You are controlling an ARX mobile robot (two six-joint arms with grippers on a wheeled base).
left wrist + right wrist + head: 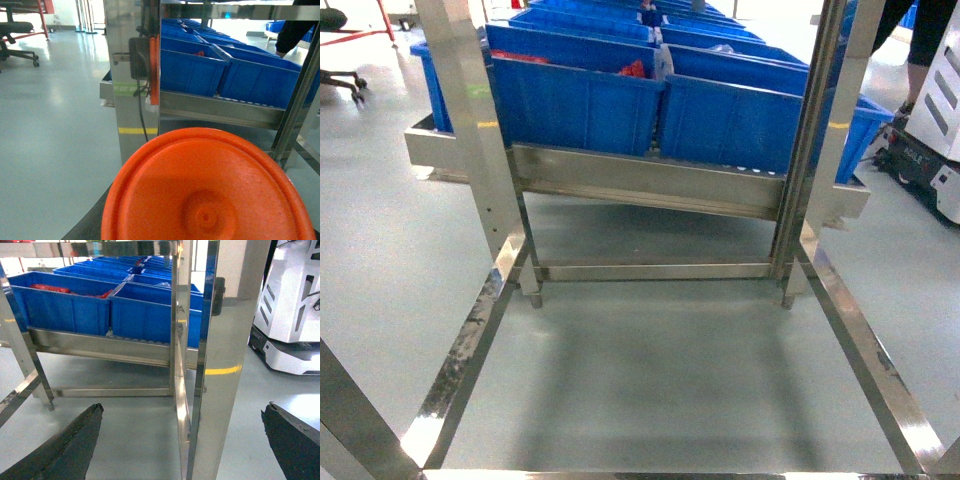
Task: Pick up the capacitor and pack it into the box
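Facing blue bins (720, 115) on steel rack (640, 185)

Steel posts (480, 140) flank open floor (660, 380); blue bins (720, 115) on the rack block passage ahead.

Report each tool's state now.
Left tool: partly closed, holding a round orange suction-cup-like disc that fills its wrist view.
Right tool: open, holding nothing.
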